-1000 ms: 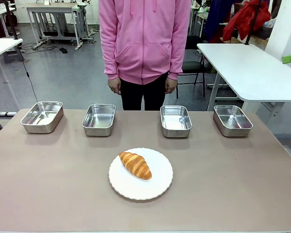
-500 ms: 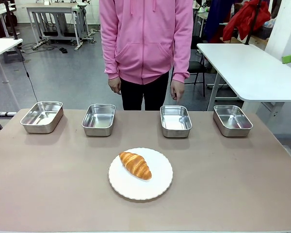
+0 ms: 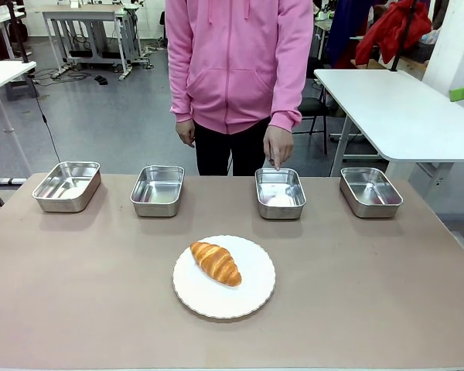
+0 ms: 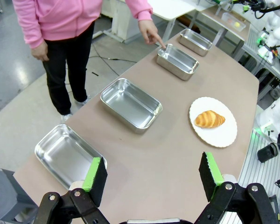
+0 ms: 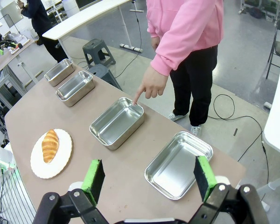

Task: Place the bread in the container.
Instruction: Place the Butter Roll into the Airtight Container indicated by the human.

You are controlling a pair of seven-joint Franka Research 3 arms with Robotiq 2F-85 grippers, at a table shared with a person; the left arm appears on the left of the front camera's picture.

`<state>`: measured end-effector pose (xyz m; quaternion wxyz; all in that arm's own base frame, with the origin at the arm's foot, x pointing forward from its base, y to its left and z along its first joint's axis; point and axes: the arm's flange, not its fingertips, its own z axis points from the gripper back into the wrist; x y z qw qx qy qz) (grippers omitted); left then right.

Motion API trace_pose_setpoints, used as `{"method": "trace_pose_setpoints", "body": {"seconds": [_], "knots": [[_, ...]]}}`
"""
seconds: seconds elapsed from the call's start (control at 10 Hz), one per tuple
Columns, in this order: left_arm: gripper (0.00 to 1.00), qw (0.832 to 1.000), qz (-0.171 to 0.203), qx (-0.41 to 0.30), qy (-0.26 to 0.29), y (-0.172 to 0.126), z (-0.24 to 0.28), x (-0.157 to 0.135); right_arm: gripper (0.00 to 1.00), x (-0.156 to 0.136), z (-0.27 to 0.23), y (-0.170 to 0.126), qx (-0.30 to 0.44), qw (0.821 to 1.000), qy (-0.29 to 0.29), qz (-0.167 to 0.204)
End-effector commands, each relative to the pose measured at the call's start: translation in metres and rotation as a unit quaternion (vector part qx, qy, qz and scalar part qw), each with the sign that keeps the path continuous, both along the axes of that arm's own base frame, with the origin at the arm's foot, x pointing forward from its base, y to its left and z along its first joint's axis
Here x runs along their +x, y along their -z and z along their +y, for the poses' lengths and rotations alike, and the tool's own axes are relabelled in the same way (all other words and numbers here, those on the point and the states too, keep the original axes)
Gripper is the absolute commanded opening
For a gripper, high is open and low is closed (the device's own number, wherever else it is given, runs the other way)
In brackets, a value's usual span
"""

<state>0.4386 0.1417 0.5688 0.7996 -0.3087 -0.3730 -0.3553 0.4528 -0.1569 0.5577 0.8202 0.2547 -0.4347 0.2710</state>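
A hand point(image 3: 278, 147) is now lowered to point into the third pan point(image 3: 280, 192); both grippers point(image 4: 151, 175) point(image 5: 149, 177) are released, far from the croissant point(image 3: 216, 263). Four lookalike pans, so the wrong one gets picked easily.

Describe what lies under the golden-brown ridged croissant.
The golden-brown ridged croissant rests on a round white plate on the table; the plate's patch beneath it is covered.

A robotics lab or workshop is indicated. Beyond the right gripper point(image 5: 149, 179), a grey floor point(image 5: 252, 88) crossed by loose cables point(image 5: 233, 116), a stool point(image 5: 94, 50) and a long white workbench point(image 5: 84, 16) are seen. Ahead of the left gripper point(image 4: 152, 172), another white robot arm point(image 4: 276, 28) is seen at a neighbouring table.
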Motion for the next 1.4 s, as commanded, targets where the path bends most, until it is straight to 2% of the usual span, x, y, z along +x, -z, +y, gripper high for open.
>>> {"method": "trace_pose_setpoints", "body": {"seconds": [0.0,1.3], "knots": [[1.00,1.000,-0.002,0.000,0.001,-0.0009,-0.0003,-0.0007,1.00,-0.0006,0.0015,-0.0002,0.004,1.000,-0.002,-0.004],[1.00,1.000,-0.002,0.000,0.001,-0.0009,-0.0003,-0.0007,1.00,-0.0006,0.0015,-0.0002,0.004,1.000,-0.002,-0.004]]}}
